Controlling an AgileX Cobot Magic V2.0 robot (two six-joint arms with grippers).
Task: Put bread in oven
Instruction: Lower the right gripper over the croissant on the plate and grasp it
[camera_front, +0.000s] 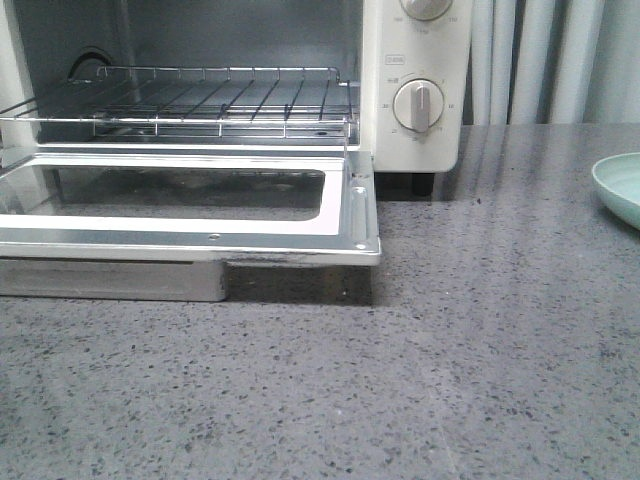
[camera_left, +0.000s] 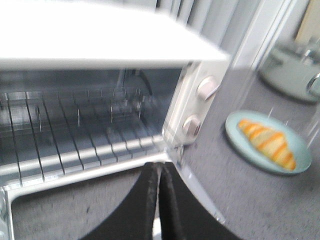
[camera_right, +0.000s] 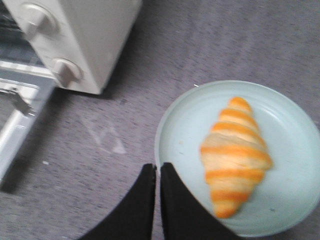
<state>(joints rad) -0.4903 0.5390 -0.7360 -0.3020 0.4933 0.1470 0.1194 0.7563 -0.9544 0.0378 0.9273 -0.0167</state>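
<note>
Bread (camera_right: 235, 155) on pale green plate (camera_right: 175, 130), oven (camera_front: 415, 75) rack (camera_front: 200, 100) bare, both tools pressed together.

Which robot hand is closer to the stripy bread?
The right gripper. Its closed fingers hover right at the rim of the green plate holding the bread; the left gripper is by the oven.

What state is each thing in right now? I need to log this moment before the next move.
oven: door down, fully open.
wire rack: empty.
bread: lying on the plate, untouched.
plate: on the counter beside the oven.
left gripper: shut, empty.
right gripper: shut, empty.
</note>
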